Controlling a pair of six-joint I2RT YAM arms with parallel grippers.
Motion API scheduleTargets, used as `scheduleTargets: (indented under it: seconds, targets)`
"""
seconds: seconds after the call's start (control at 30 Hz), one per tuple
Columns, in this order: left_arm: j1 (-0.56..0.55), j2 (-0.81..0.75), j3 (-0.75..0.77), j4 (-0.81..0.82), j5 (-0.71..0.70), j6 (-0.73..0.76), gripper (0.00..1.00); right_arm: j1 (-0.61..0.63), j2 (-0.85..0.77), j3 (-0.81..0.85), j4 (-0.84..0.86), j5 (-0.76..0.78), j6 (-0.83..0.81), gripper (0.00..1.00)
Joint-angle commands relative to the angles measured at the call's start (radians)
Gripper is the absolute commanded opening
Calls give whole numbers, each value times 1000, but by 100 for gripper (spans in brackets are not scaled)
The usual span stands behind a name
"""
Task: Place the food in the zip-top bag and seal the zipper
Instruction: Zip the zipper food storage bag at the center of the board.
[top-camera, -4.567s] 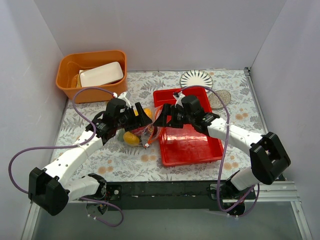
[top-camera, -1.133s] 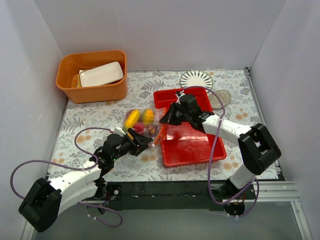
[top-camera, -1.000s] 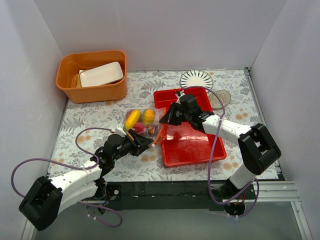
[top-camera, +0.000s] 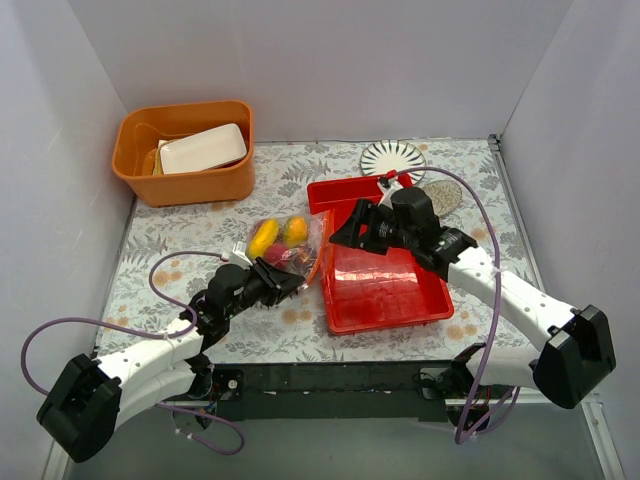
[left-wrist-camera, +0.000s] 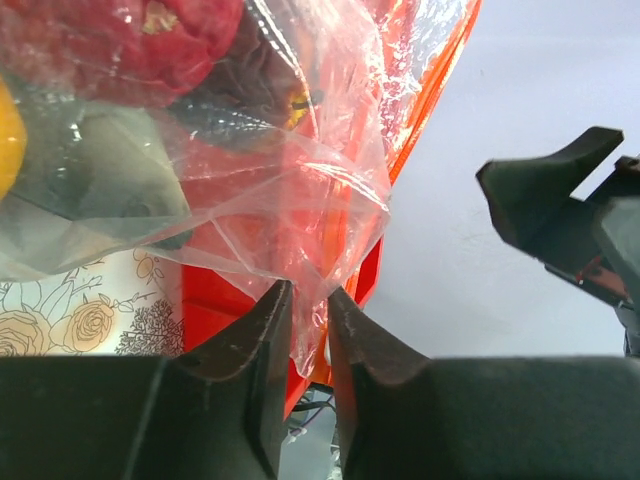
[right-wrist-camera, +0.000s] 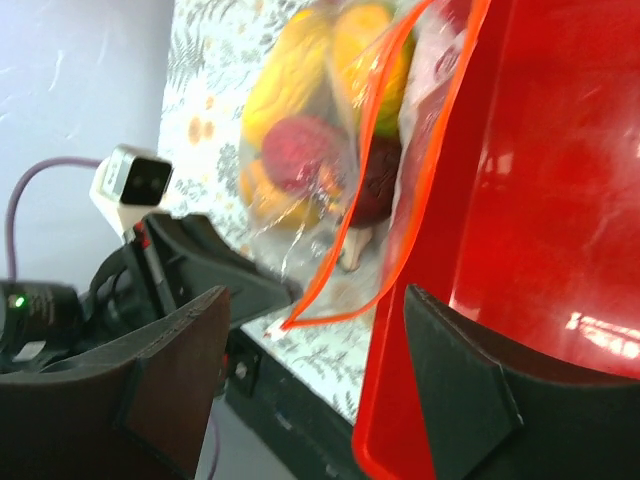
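We see one clear zip-top bag lying on the floral surface, against the left wall of one red tray. Inside the bag we count two yellow-orange mangoes, one red apple, one dark plum and one grey piece. The two strips of its orange-red zipper stand apart. The left gripper has its jaws clamped on the bag's near corner. The right gripper hangs over the tray's left wall, jaws wide apart. One orange bin holds one white dish. One striped plate lies behind the tray.
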Motion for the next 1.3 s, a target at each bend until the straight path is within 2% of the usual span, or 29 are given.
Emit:
scheduleTargets:
  seconds: [0.0,0.3,0.5,0.9,1.03,1.13,1.27]
  targets:
    - [-4,-3,47,5,-6,-27,23,25,-4,-46,-26,-113,95,77]
    - [-4,46,50,59,66,-4,28,122,54,-101,51,-181,237,70]
    - [-4,37,39,80,80,-3,32,156,100,-117,94,-179,268,60]
    - [-4,52,24,102,94,-23,37,171,193,-81,152,-182,282,48]
    - [-4,55,24,103,97,-24,37,171,194,-97,201,-188,291,37]
    - [-4,55,21,102,97,-24,37,173,194,-100,213,-197,294,36]
    - [-4,55,15,108,96,-32,37,173,195,-98,227,-210,303,40]
